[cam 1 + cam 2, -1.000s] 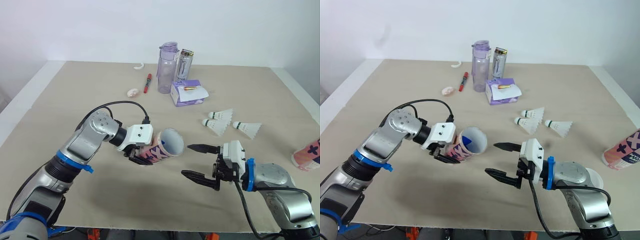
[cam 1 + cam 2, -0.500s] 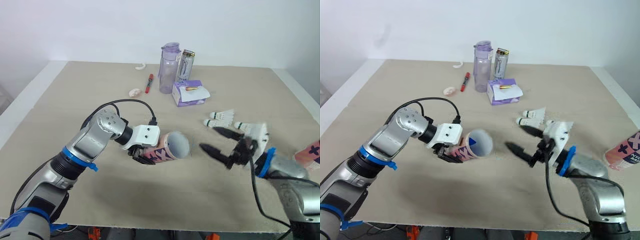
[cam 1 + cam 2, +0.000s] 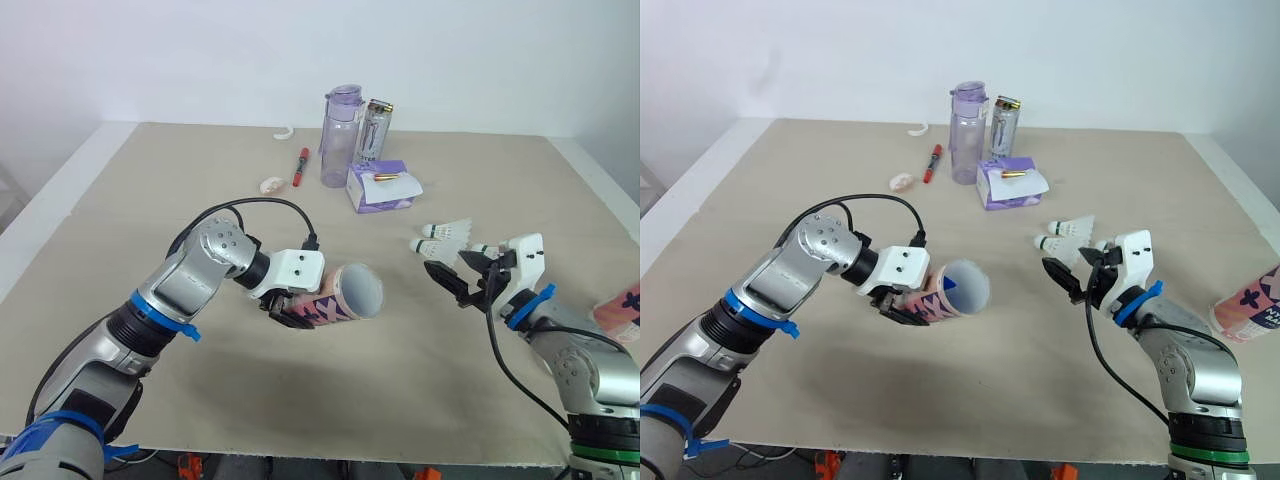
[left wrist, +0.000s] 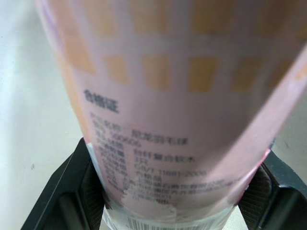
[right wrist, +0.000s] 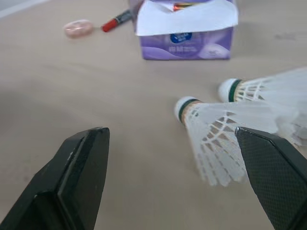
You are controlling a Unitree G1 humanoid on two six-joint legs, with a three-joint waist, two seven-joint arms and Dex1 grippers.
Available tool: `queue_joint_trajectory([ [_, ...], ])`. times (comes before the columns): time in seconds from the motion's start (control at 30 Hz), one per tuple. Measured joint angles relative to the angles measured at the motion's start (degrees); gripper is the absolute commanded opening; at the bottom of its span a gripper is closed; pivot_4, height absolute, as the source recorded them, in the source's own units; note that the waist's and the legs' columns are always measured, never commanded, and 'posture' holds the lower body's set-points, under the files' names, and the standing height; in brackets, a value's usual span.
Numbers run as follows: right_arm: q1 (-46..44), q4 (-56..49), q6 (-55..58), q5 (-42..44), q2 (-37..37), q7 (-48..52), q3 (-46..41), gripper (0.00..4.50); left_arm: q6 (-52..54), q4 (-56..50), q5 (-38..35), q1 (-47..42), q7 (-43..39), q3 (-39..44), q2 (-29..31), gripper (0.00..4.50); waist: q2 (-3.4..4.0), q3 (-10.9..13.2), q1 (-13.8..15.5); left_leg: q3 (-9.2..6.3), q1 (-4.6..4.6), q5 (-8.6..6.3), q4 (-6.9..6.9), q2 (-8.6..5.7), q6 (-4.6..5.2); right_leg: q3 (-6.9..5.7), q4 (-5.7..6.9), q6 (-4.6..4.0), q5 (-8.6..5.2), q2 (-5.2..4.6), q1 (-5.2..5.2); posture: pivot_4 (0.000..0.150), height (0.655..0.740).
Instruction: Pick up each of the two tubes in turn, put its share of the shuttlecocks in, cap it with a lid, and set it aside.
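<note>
My left gripper (image 3: 291,306) is shut on a pink patterned tube (image 3: 335,298), held on its side above the table with its open mouth turned to the right. The left wrist view shows the tube (image 4: 182,96) between both fingers (image 4: 67,191). My right gripper (image 3: 457,270) is open, low over the table, right beside the white shuttlecocks (image 3: 447,231). In the right wrist view two shuttlecocks (image 5: 216,139) lie just beyond its spread fingertips. A second pink tube (image 3: 1248,303) lies at the table's right edge.
At the back of the table stand a purple water bottle (image 3: 338,135) and a clear can (image 3: 374,125), with a purple box (image 3: 385,187) in front. A red pen (image 3: 299,166), a small pink object (image 3: 270,185) and a white curved piece (image 3: 282,132) lie left of them.
My right gripper has swung from in front of the tube's mouth to the right and farther out, up to the shuttlecocks, still open. The left arm carried the tube slightly rightward.
</note>
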Motion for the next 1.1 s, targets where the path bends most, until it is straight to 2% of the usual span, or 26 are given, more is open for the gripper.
queue_joint_trajectory([
  [0.2, -1.12, 1.81, 1.00, -0.27, 0.26, 0.03, 0.30, 4.50, 0.08, 0.00, -0.02, -0.03, 0.02, -0.01, -0.28, 3.32, 0.00, 0.00, -0.06, 0.00, -0.06, 0.00, 0.00, -0.21, 0.01, 0.33, 0.00, 0.19, -0.09, -0.01, 0.00, 0.150, 0.7400],
  [0.43, -6.04, 9.23, 1.21, -2.68, 1.37, 0.33, 3.60, 4.50, 0.07, 0.12, 0.23, -0.18, 0.14, -0.05, -0.57, 3.32, 0.00, 0.00, -0.15, -0.02, -0.13, 0.08, 0.00, -0.40, 0.13, 0.52, 0.00, 0.32, -0.08, -0.04, 0.00, 0.150, 0.7400],
  [0.53, -6.63, 9.97, 1.12, -2.87, 1.37, 0.53, 3.86, 3.67, 0.05, 0.15, 0.23, -0.18, 0.15, -0.05, -0.61, 3.30, 0.00, 0.00, -0.14, -0.03, -0.14, 0.08, 0.00, -0.41, 0.14, 0.53, 0.00, 0.33, -0.09, -0.04, 0.00, 0.150, 0.7400],
  [0.6, -9.85, 14.53, 0.47, -4.14, 2.30, 1.15, 4.38, 2.68, -0.01, 0.25, 0.40, -0.18, 0.24, -0.05, -0.66, 3.30, 0.01, 0.00, -0.19, -0.01, -0.13, 0.10, 0.00, -0.41, 0.17, 0.56, 0.00, 0.35, -0.04, -0.03, -0.01, 0.150, 0.7400],
  [0.63, -10.92, 15.75, 0.24, -4.48, 2.52, 1.14, 4.51, 2.37, -0.01, 0.26, 0.47, -0.18, 0.33, -0.05, -0.75, 3.30, 0.02, 0.00, -0.18, -0.01, -0.13, 0.13, 0.00, -0.42, 0.21, 0.56, 0.00, 0.36, -0.03, -0.04, -0.01, 0.150, 0.7400],
  [0.67, -11.07, 15.88, 0.13, -4.50, 2.52, 1.14, 4.52, 2.37, -0.01, 0.26, 0.47, -0.18, 0.38, -0.05, -0.78, 3.30, 0.02, 0.00, -0.17, -0.02, -0.13, 0.13, 0.00, -0.43, 0.22, 0.56, 0.00, 0.36, -0.03, -0.04, 0.00, 0.150, 0.7400],
  [0.7, -11.24, 16.05, -0.07, -4.52, 2.52, 1.16, 4.53, 1.69, -0.01, 0.26, 0.47, -0.18, 0.43, -0.05, -0.81, 3.30, 0.02, 0.00, -0.14, -0.04, -0.14, 0.14, 0.00, -0.44, 0.24, 0.56, 0.00, 0.36, -0.03, -0.03, 0.01, 0.150, 0.7400],
  [0.73, -12.43, 17.49, -0.52, -5.09, 2.68, 1.27, 4.55, 1.62, -0.01, 0.27, 0.50, -0.17, 0.46, -0.06, -0.83, 3.30, 0.02, 0.00, -0.15, -0.02, -0.14, 0.15, 0.00, -0.45, 0.24, 0.59, 0.00, 0.36, -0.03, -0.03, 0.01, 0.150, 0.7400],
  [0.77, -13.25, 18.95, -1.16, -5.66, 2.73, 1.35, 4.55, 1.30, -0.07, 0.27, 0.52, -0.17, 0.50, -0.06, -0.86, 3.30, 0.02, 0.00, -0.16, -0.01, -0.14, 0.15, 0.00, -0.47, 0.24, 0.63, 0.00, 0.38, -0.02, -0.04, 0.01, 0.150, 0.7400],
  [0.83, -13.76, 20.25, -1.58, -6.09, 2.92, 1.38, 4.55, 0.33, -0.15, 0.29, 0.53, -0.16, 0.53, -0.06, -0.87, 3.30, 0.02, 0.00, -0.16, -0.01, -0.15, 0.15, 0.00, -0.49, 0.25, 0.64, 0.00, 0.38, -0.03, -0.05, 0.01, 0.150, 0.7400],
  [0.87, -13.93, 20.78, -1.73, -6.32, 3.11, 1.38, 4.56, 0.33, -0.16, 0.28, 0.53, -0.16, 0.53, -0.06, -0.88, 3.30, 0.02, 0.00, -0.16, -0.01, -0.14, 0.15, 0.00, -0.49, 0.25, 0.66, 0.00, 0.39, -0.03, -0.04, 0.01, 0.150, 0.7400],
  [0.9, -14.06, 21.09, -1.80, -6.51, 3.26, 1.40, 4.56, 0.15, -0.17, 0.29, 0.54, -0.16, 0.53, -0.06, -0.88, 3.30, 0.02, 0.00, -0.16, -0.01, -0.15, 0.15, 0.00, -0.49, 0.25, 0.66, 0.00, 0.39, -0.03, -0.04, 0.01, 0.150, 0.7400],
  [1.1, -15.33, 22.48, -2.43, -7.26, 4.18, 1.60, 4.56, 0.15, -0.46, 0.52, 0.73, -0.16, 1.16, -0.07, -0.99, 3.30, 0.02, 0.00, -0.17, -0.01, -0.14, 0.17, 0.00, -0.49, 0.27, 0.67, 0.00, 0.40, 0.00, -0.04, 0.01, 0.150, 0.7400],
])
